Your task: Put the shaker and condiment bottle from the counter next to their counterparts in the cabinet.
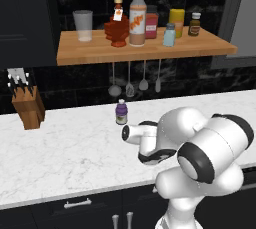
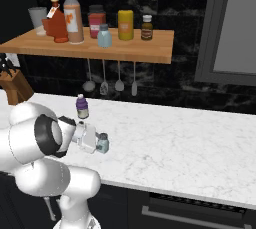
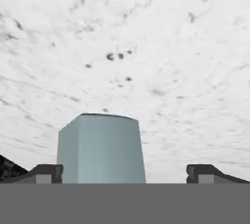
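Two dark fingertips of the claw (image 3: 124, 173) stand spread apart around the small pale blue translucent shaker (image 3: 101, 148), left tip close beside it, right tip apart. It sits low over the white marble counter (image 2: 190, 143), while the squat red-brown condiment bottle (image 1: 118, 28) stands on the light-brown wooden cabinet shelf (image 1: 145, 50).

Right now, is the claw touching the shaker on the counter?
Cannot tell. In the hand view the claw straddles the shaker: one fingertip stands clear, the other meets its edge, contact not plain.
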